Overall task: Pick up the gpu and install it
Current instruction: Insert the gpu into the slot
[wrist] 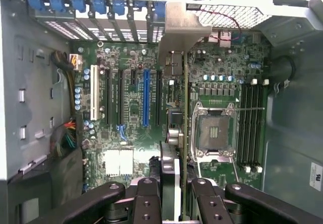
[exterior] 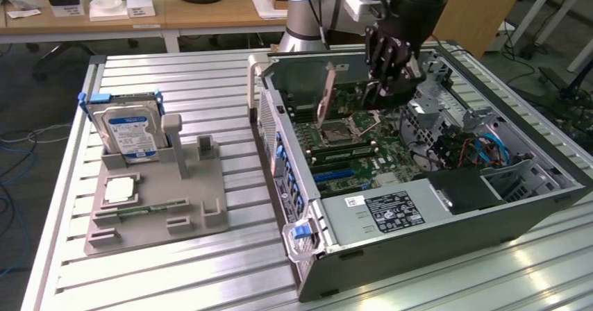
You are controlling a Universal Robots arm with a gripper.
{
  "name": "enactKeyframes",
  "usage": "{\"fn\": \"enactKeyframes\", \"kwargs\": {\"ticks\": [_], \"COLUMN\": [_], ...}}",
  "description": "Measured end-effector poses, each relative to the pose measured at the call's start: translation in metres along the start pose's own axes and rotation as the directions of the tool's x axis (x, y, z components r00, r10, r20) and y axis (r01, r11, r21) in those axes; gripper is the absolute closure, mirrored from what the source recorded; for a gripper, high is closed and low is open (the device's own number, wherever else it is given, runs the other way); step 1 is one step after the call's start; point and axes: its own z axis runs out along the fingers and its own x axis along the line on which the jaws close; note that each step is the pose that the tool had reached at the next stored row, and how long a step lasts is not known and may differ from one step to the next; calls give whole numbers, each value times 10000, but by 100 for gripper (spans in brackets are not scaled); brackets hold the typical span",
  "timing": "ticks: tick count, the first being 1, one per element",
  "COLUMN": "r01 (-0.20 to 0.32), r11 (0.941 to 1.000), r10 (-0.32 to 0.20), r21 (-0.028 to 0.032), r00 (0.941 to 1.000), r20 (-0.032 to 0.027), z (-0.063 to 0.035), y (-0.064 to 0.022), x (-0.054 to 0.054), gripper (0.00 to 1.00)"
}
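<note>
The graphics card (exterior: pixel 326 96) is held upright, clamped in the pincer (wrist: pixel 172 186), just above the motherboard (wrist: pixel 131 108) inside the computer case (exterior: pixel 445 221).

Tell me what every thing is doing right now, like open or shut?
graphics card, held on edge inside the computer case.
claw, shut on the graphics card.
computer case, lying on its side, open.
hard drive, standing upright in the grey holder.
memory stick, lying flat on the grey holder.
</note>
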Motion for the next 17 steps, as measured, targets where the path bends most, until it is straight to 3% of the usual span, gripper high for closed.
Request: {"fn": "enactKeyframes", "kwargs": {"ticks": [17], "r01": [-425], "r11": [9991], "r10": [425], "r21": [26], "r00": [9991], "r20": [-13], "z": [112], "y": [23], "x": [160], "gripper": [72]}}
